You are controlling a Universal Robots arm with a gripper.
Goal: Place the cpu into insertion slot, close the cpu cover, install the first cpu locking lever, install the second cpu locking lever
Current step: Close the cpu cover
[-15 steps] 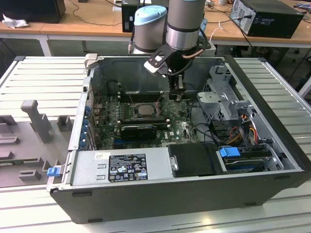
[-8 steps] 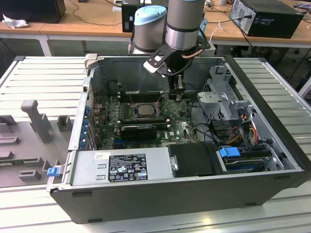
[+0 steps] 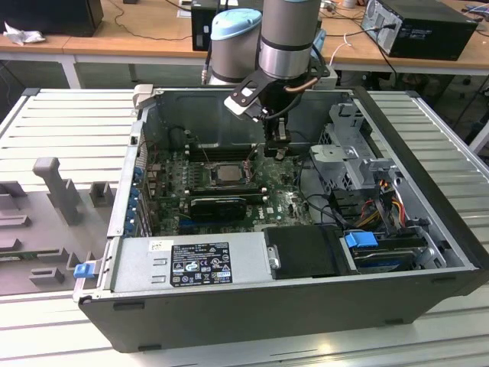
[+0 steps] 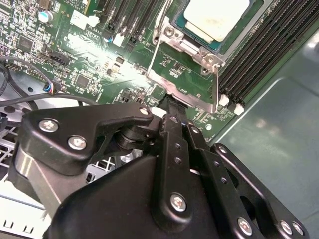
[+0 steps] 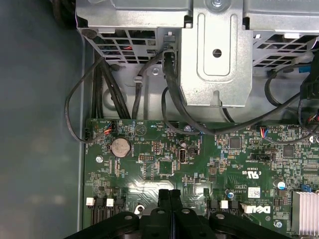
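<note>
The cpu (image 4: 217,17), a pale silvery square, lies in the insertion slot (image 4: 170,31) on the green board; in the exterior view the cpu (image 3: 226,174) sits mid-board inside the open case. The cpu cover (image 4: 187,94), a silvery frame with a large window, stands open on the side of the slot nearest my gripper, and green board shows through the window. My gripper (image 4: 168,102) is shut, its black fingertips together against the cover's free edge, holding nothing. In the first wrist view my gripper (image 5: 169,195) hovers just over the board. In the exterior view my gripper (image 3: 276,149) hangs to the cpu's right.
Long black memory slots (image 4: 259,45) flank the socket. A metal drive cage (image 5: 214,59) and black cables (image 5: 99,99) stand beyond the board's edge. The power supply (image 3: 191,264) fills the case's near side. The grey case wall (image 4: 279,134) is close by.
</note>
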